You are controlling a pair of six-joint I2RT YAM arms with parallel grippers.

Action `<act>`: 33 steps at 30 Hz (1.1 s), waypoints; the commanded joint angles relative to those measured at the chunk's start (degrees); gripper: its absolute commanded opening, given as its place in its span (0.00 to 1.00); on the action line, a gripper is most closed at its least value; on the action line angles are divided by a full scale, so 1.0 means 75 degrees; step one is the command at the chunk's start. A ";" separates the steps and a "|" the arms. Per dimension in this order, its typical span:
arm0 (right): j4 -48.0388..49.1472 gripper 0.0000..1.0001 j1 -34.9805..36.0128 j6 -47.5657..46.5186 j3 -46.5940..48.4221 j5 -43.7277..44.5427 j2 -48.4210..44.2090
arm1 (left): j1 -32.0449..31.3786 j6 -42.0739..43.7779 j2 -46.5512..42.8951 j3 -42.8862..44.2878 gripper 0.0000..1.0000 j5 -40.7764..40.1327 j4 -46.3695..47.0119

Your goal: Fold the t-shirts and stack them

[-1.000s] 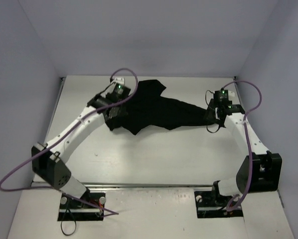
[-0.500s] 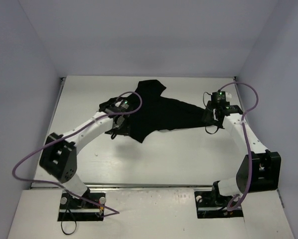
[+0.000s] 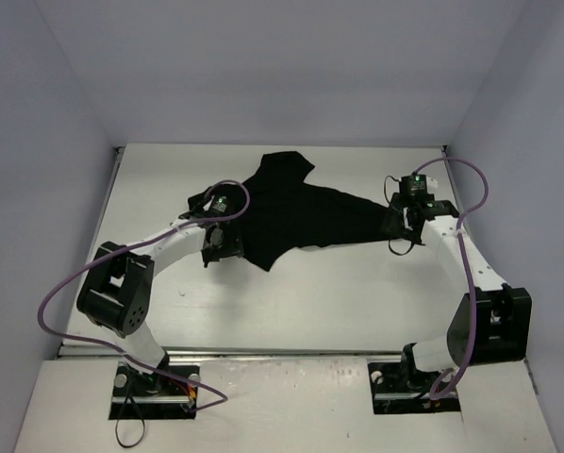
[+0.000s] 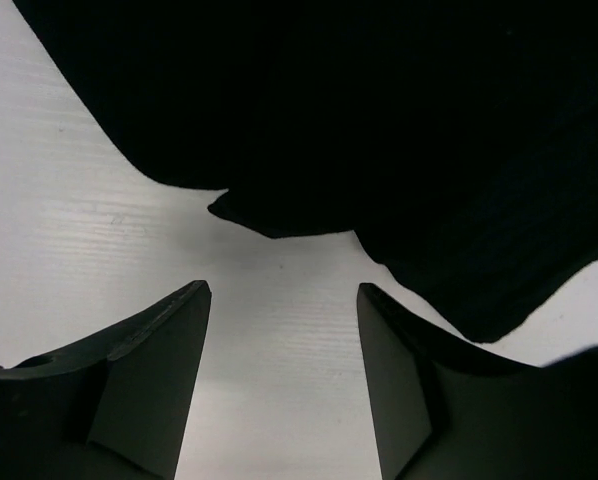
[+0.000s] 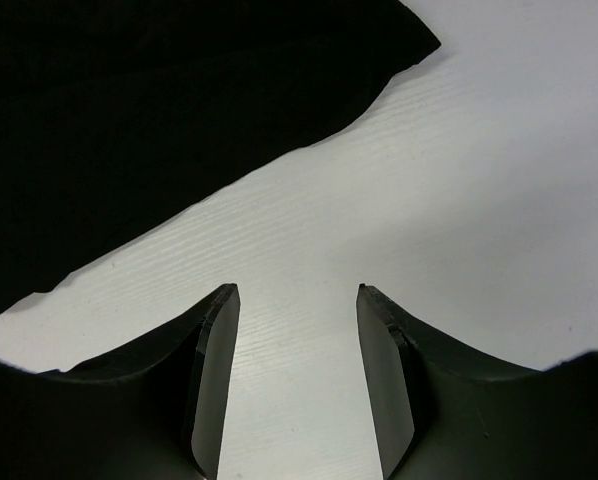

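**T-shirt (image 3: 301, 212) lies rumpled on the far half of the worktop (image 3: 310, 302)**

The black t-shirt is unfolded, spread from well left of the middle toward the right edge. My left gripper (image 4: 284, 290) sits just short of its left edge, jaws apart with only bare worktop between them. My right gripper (image 5: 297, 290) sits by its right tip, likewise parted and holding nothing.

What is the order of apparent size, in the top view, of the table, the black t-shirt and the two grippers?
1. Table
2. Black t-shirt
3. Left gripper and right gripper, which look about alike.
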 commanded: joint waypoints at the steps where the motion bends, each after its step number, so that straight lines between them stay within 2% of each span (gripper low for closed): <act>1: 0.0057 0.48 0.0052 0.0056 0.0074 -0.0022 -0.0236 | 0.0321 -0.0314 -0.0114 -0.0140 0.58 0.0259 0.1170; 13: 0.0046 0.48 0.0027 -0.0015 0.0021 0.0080 -0.0379 | 0.0565 0.0348 0.0679 0.0133 0.60 0.0394 0.1659; 21: 0.0057 0.48 0.0011 -0.0043 -0.0051 0.0087 -0.0435 | 0.0880 0.0792 0.0524 0.0213 0.54 0.0435 0.1710; 25: 0.0057 0.48 0.0021 -0.0043 -0.0050 0.0043 -0.0435 | 0.0953 0.0919 0.0437 0.0213 0.47 0.0498 0.1677; 30: 0.0057 0.48 0.0011 -0.0043 -0.0061 0.0030 -0.0467 | 0.0944 0.0858 0.0167 0.0162 0.23 0.0644 0.1556; 33: 0.0052 0.48 0.0011 -0.0037 -0.0085 0.0024 -0.0512 | 0.0941 0.0747 -0.0112 0.0112 0.14 0.0639 0.1322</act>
